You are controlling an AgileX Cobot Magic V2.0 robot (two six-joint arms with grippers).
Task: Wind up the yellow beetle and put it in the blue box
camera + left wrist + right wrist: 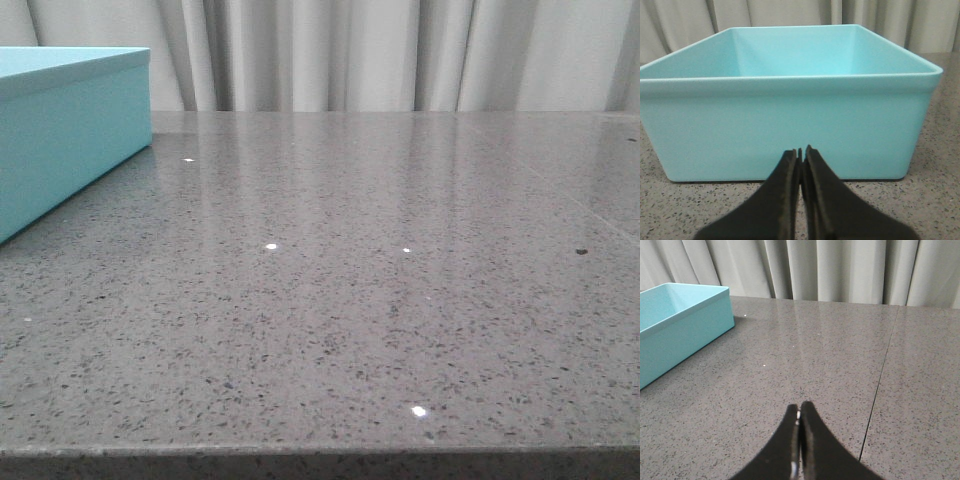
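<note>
Blue box (70,130) lies lengthwise toward the curtain (400,50), open-topped.

blue box (70,130) on table (350,300), far left, curtain (400,55) behind

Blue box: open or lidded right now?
Open. The blue box has no lid in the left wrist view; its inner walls show, but the floor is hidden behind the near wall.

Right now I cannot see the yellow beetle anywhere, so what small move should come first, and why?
Probably raise the left end effector a little and tilt it down to look into the blue box. Both end effectors, right too, are shut and hold nothing; the grey table shows no car, and the left wrist view cannot see the box floor.
</note>
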